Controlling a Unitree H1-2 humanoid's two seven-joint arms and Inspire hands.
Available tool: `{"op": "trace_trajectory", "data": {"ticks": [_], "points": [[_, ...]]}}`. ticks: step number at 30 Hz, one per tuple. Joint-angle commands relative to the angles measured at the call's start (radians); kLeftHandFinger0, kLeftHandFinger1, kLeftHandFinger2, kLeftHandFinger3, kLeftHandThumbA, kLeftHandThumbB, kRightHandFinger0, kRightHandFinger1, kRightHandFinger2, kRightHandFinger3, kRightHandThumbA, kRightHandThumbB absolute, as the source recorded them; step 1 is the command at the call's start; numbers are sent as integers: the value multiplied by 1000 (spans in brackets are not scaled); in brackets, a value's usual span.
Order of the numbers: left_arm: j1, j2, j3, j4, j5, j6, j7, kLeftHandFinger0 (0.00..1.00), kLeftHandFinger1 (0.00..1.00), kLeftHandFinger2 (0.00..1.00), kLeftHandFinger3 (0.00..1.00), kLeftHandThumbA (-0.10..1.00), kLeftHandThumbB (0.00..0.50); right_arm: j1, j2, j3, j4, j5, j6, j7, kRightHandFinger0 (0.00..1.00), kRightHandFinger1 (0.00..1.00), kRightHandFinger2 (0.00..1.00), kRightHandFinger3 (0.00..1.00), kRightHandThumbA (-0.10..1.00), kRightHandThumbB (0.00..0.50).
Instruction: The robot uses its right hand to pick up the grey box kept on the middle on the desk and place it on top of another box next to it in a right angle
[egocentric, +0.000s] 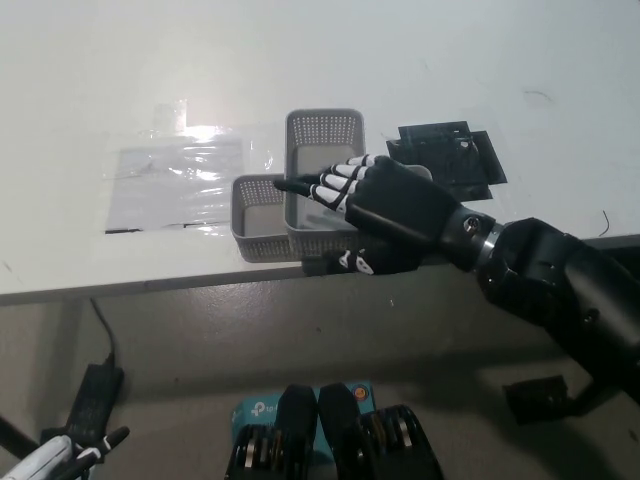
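A grey perforated box (322, 140) is held lengthwise, pointing away from the desk's front edge, and it lies across the right part of a second grey perforated box (256, 212) that sits crosswise near that edge. My black right hand (375, 210) is shut on the near right side of the upper box, fingers over its rim and thumb below. The lower box's right end is hidden by the upper box and the hand. My white left hand (45, 460) rests at the bottom left corner, only partly in view.
A clear plastic sheet (175, 175) lies on the white desk (500, 60) left of the boxes. A black flat item (450, 160) lies to their right. Below the desk edge a black adapter with cable (95, 395) lies on the floor.
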Motion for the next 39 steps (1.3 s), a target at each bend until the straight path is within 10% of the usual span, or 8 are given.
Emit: {"op": "trace_trajectory", "data": {"ticks": [1, 12, 17, 25, 33, 37, 39], "points": [[10, 18, 12, -7, 8, -5, 2, 17, 0, 9, 71, 1000, 330, -18, -33, -42, -76, -18, 70, 152, 743, 1000, 1000, 1000, 816, 459], [34, 14, 4, -9, 20, -27, 9, 82, 9, 6, 47, 999, 236, 52, -75, -105, -268, 16, 176, 381, 878, 1000, 1000, 1000, 841, 439], [26, 14, 7, -4, 19, -14, 5, 56, 0, 0, 58, 1000, 302, 107, -134, -167, -518, 132, 294, 555, 951, 1000, 1000, 1000, 924, 499], [28, 7, 9, -5, 10, -24, 3, 62, 0, 9, 37, 1000, 275, 164, -198, -366, -923, 247, 534, 642, 917, 1000, 1000, 1000, 946, 453], [30, -13, 5, 0, 11, -24, 8, 0, 0, 14, 71, 981, 283, 520, -87, -569, -944, 159, 548, 465, 763, 1000, 1000, 1000, 626, 183], [31, -14, -2, -11, 27, -17, 7, 65, 16, 44, 106, 1000, 308, 679, 49, -639, -812, 138, 517, 320, 570, 821, 890, 1000, 280, 168], [28, -14, -4, 2, 27, -33, 6, 36, 1, 27, 96, 1000, 296, 724, 97, -655, -734, 121, 494, 267, 545, 762, 819, 1000, 281, 146]]}}
